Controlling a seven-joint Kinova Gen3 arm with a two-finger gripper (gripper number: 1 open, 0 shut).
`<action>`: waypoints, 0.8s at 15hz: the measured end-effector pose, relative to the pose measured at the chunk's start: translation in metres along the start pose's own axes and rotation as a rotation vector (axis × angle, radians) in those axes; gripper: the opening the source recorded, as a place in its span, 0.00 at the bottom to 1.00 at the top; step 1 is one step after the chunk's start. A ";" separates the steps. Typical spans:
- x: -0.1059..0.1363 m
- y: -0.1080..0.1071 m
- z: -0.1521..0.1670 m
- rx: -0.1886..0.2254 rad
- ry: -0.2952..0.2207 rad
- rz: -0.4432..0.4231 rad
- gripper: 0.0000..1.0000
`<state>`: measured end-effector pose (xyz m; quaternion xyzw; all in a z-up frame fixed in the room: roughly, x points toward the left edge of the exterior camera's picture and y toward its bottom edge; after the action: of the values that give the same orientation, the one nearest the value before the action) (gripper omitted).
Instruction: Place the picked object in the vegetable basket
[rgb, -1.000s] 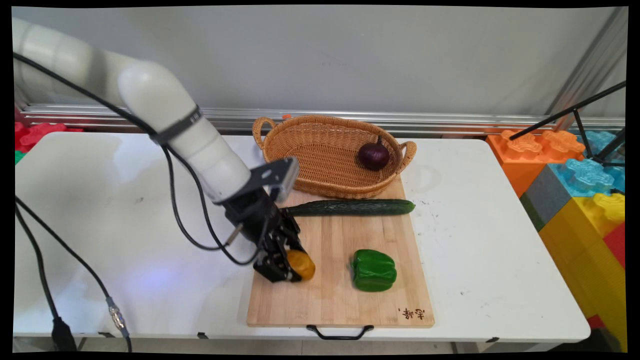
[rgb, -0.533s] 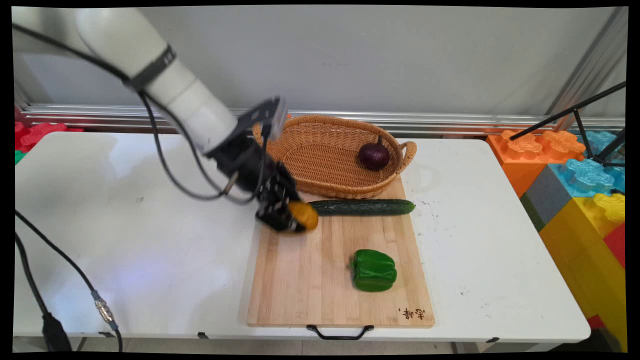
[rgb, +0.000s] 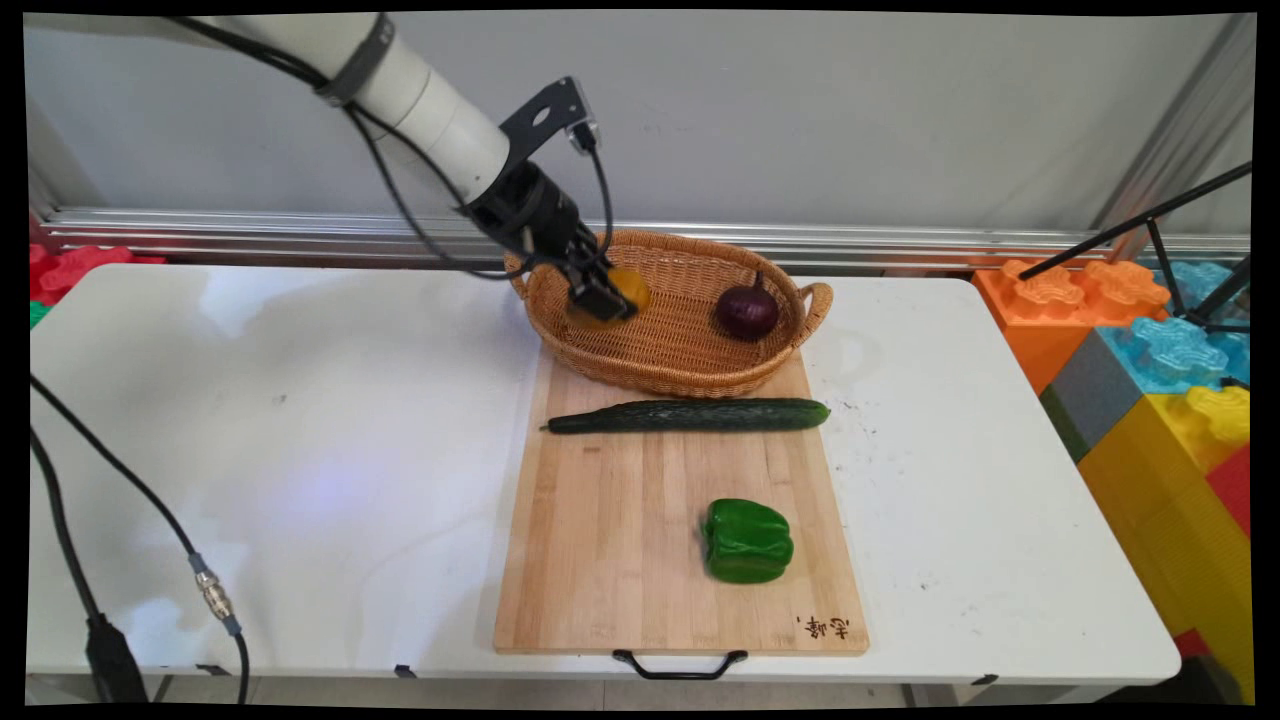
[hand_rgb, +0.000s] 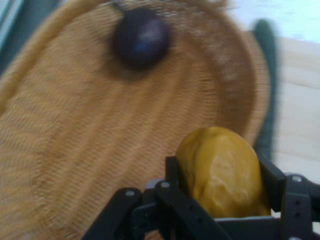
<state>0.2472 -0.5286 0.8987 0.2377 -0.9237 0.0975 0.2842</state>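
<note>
The main view shows the cucumber (rgb: 690, 415) and green pepper (rgb: 747, 541) on the cutting board (rgb: 620, 560); the hand view shows the hand (hand_rgb: 220, 172) clamped on a smooth yellow-orange fruit (hand_rgb: 220, 170). It hangs over the basket (rgb: 680, 350), at 9 o'clock from the purple onion (rgb: 747, 311).

The basket (rgb: 668, 340) is woven wicker, rough and matt. Below it, the cutting board (rgb: 620, 560) is pale wood with smooth grain. On the board, the green pepper (rgb: 747, 541) looks glossy.
</note>
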 end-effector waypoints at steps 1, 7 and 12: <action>0.000 -0.011 0.006 0.037 -0.010 -0.029 0.00; -0.011 -0.043 0.037 0.127 -0.041 -0.157 0.00; -0.015 -0.060 0.067 0.154 -0.042 -0.228 0.00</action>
<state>0.2554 -0.5958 0.8378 0.3643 -0.8863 0.1300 0.2548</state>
